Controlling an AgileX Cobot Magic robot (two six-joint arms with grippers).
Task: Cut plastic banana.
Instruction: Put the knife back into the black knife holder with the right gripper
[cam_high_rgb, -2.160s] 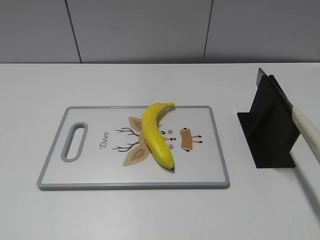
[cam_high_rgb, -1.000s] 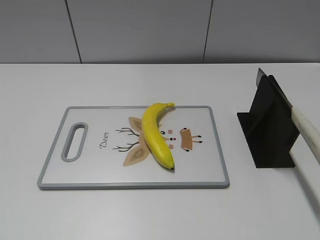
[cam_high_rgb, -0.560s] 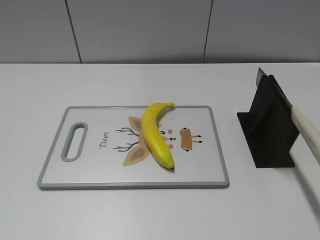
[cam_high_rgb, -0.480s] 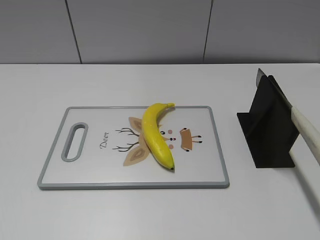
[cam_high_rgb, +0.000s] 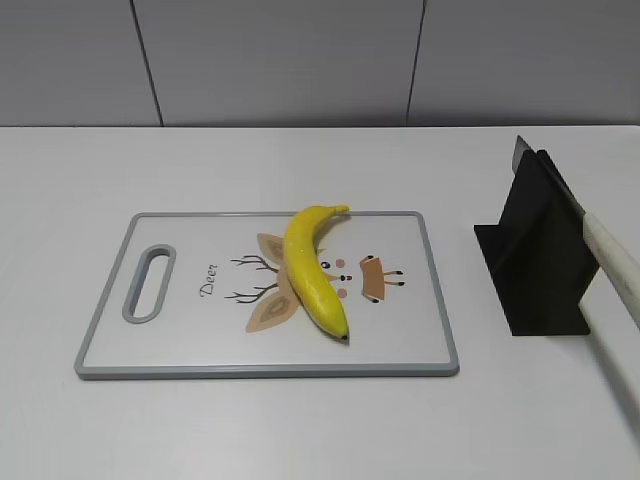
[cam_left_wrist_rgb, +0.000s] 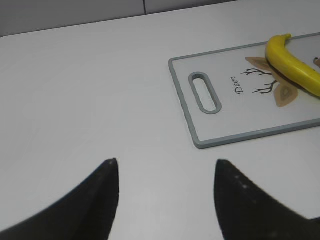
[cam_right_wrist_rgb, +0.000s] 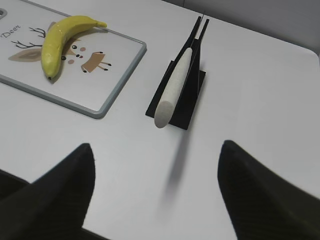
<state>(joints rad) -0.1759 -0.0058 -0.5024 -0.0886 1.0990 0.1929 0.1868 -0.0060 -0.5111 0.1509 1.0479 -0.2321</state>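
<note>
A yellow plastic banana lies whole on a white cutting board with a grey rim and a deer drawing. It also shows in the left wrist view and the right wrist view. A knife with a white handle rests in a black stand at the right; the right wrist view shows the handle sticking out toward me. My left gripper is open over bare table left of the board. My right gripper is open, short of the knife handle. Neither gripper shows in the exterior view.
The board has a handle slot at its left end. The white table meets a grey wall at the back. The stand sits right of the board's right edge.
</note>
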